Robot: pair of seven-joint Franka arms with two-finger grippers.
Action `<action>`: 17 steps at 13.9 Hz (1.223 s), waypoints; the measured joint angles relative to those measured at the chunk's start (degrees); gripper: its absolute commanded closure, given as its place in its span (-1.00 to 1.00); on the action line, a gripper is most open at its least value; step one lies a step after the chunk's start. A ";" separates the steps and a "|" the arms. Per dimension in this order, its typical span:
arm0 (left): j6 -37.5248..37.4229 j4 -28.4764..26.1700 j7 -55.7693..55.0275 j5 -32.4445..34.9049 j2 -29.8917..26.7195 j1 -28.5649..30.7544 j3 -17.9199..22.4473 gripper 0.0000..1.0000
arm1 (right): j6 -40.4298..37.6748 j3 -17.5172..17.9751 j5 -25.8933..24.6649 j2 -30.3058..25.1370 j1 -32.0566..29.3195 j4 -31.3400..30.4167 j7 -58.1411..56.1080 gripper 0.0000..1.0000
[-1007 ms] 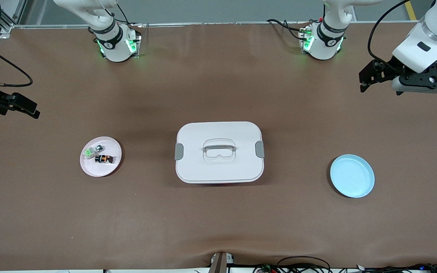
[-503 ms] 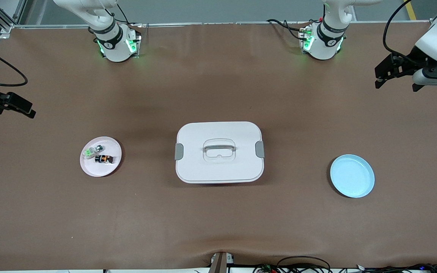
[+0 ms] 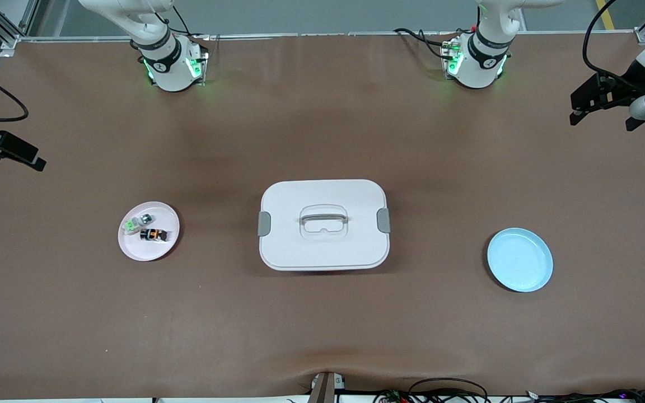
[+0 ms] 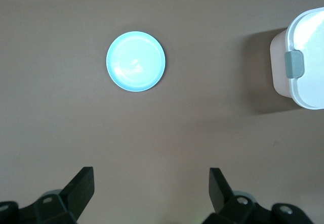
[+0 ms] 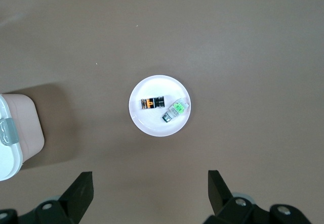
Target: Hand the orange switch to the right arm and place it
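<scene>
The orange switch [image 3: 153,234] lies on a pink plate [image 3: 161,252] toward the right arm's end of the table, beside a green-and-white part [image 3: 135,223]. The right wrist view shows the switch [image 5: 153,102] on the plate [image 5: 152,128] too. My right gripper [image 3: 26,158] hangs open and empty over the table's edge at that end, well apart from the plate; its own view shows it [image 5: 150,183] open. My left gripper [image 3: 602,118] is open and empty over the table's left-arm end, and shows open in its own view [image 4: 152,183].
A white lidded box [image 3: 323,224] with grey clips stands at the table's middle, also in the left wrist view [image 4: 302,62] and the right wrist view [image 5: 12,138]. An empty light blue plate [image 3: 519,259] lies toward the left arm's end, also in the left wrist view [image 4: 135,60].
Both grippers have drawn outward toward their own ends of the table, staying open. The switch and the plates have not moved.
</scene>
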 measured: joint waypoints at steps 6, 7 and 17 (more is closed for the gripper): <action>-0.03 0.23 -1.68 0.00 -0.01 -0.18 -0.26 -1.00 | -0.35 -0.01 0.00 -0.08 -0.61 -0.08 -2.19 -1.00; -0.22 0.37 -1.68 0.00 -0.01 -0.18 -0.26 -1.00 | -0.36 0.04 0.00 -0.08 -0.66 -0.08 -2.21 -1.00; -2.87 2.33 -1.70 0.00 -0.01 -0.06 -0.14 -1.00 | -0.36 2.60 -1.80 -0.53 -1.16 -0.08 -2.90 -1.00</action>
